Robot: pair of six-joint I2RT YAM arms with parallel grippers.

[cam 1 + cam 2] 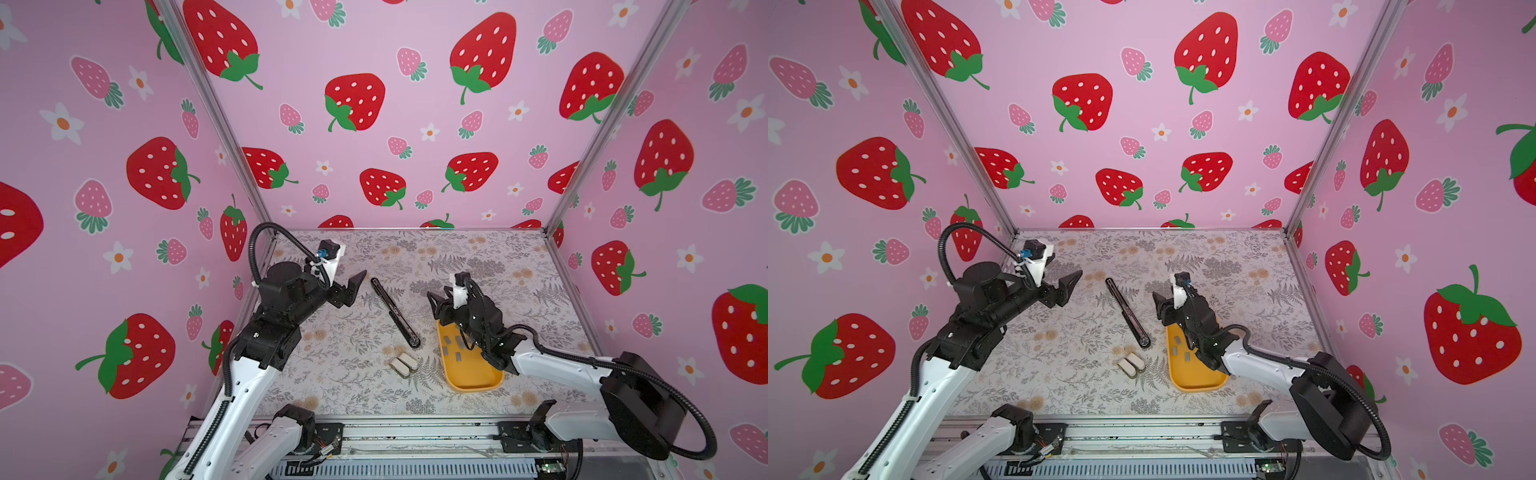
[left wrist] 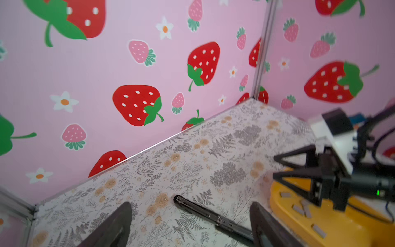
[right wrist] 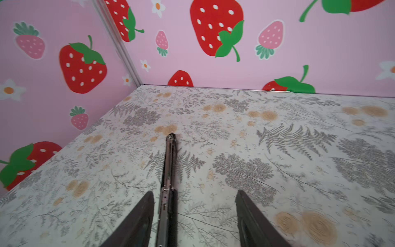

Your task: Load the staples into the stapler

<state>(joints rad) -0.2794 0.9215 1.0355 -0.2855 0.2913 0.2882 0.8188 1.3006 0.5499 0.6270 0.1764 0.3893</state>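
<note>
1. The right arm reaches forward from the front rail with its wrist bent down. The right gripper [image 1: 437,297] hangs above the far end of the yellow tray [image 1: 469,380]. Its two fingers are spread and there is nothing between them.
2. The left arm stands raised and bent at the elbow, with its forearm pointing toward the back wall. The left gripper [image 1: 356,286] is well apart from the tray, on the other side of the stapler. Its fingers are also spread wide and carry nothing.
3. The stapler [image 1: 395,311] lies flat on the flowered table [image 1: 332,374], just beside the tray's long side, turned slantwise. The right wrist view shows a metal channel along it.
4. The staples [image 1: 457,355] lie scattered inside the tray as small grey pieces.
5. Two small white-topped objects [image 1: 403,365] rest near the tray's near end, on the stapler's side.
6. Any writing on the stapler is too small for me to read.
</note>
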